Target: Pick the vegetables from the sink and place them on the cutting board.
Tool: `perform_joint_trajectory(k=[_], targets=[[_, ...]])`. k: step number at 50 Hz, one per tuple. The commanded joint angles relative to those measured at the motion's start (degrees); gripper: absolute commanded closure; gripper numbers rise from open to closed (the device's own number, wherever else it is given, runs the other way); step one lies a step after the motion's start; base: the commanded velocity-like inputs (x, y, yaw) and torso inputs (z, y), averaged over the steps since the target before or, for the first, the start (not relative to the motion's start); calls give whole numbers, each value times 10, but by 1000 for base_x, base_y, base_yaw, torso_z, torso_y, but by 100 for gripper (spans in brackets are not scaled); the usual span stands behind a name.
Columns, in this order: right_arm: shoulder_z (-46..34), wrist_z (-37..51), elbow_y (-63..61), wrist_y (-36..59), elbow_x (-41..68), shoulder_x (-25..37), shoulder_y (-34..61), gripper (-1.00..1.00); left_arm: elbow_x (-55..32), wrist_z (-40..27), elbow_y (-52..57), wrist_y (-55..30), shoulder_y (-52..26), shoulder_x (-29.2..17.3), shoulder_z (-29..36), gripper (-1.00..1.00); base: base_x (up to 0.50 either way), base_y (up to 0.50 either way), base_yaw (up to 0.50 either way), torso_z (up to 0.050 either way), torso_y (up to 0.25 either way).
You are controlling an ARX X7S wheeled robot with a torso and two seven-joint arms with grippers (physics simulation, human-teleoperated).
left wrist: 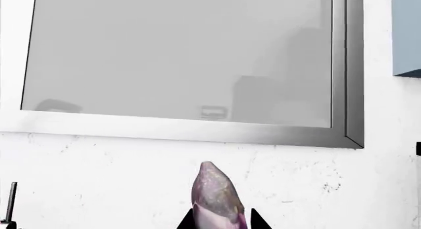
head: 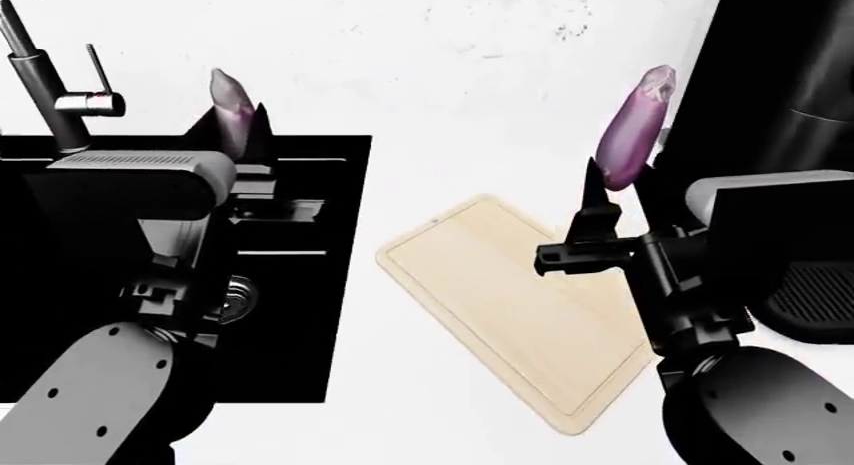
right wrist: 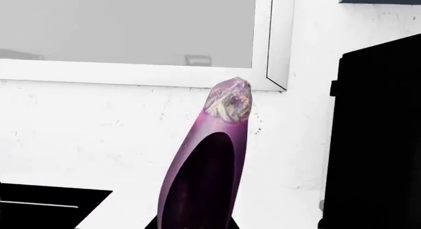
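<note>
Clamped on both sides: left gripper (head: 247,135) and right gripper (head: 603,200) each pinching an upright eggplant (head: 230,110), (head: 631,127), lifted for carrying to cutting board (head: 514,305).

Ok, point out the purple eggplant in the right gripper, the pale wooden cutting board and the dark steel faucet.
Glossy purple eggplant (head: 627,140), head view, on its mid body.
Pale beige wooden cutting board (head: 514,305), head view, on its bare centre.
Dark steel faucet (head: 30,60), head view, on its neck.
</note>
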Motion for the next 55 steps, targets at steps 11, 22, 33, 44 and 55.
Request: perform_joint_trajectory(k=[11, 22, 33, 44, 55], targets=[[-35, -18, -5, 15, -20, 6, 18, 100, -16, -10, 11, 3, 0, -4, -9, 100, 117, -98, 0, 0, 2], [-51, -26, 37, 29, -20, -1, 33, 100, -21, -12, 12, 3, 0, -6, -10, 100, 0, 0, 0, 0, 1], [-29, 44, 95, 290, 156, -5, 185, 100, -28, -14, 14, 3, -1, -10, -17, 100, 0, 0, 0, 0, 1], [-85, 255, 243, 464, 463, 20, 337, 100, -45, -19, 27, 2, 3, -16, -32, 100, 0, 0, 0, 0, 1], [-164, 295, 337, 451, 601, 44, 398, 100, -57, -21, 28, 4, 4, -17, -41, 100, 0, 0, 0, 0, 0]])
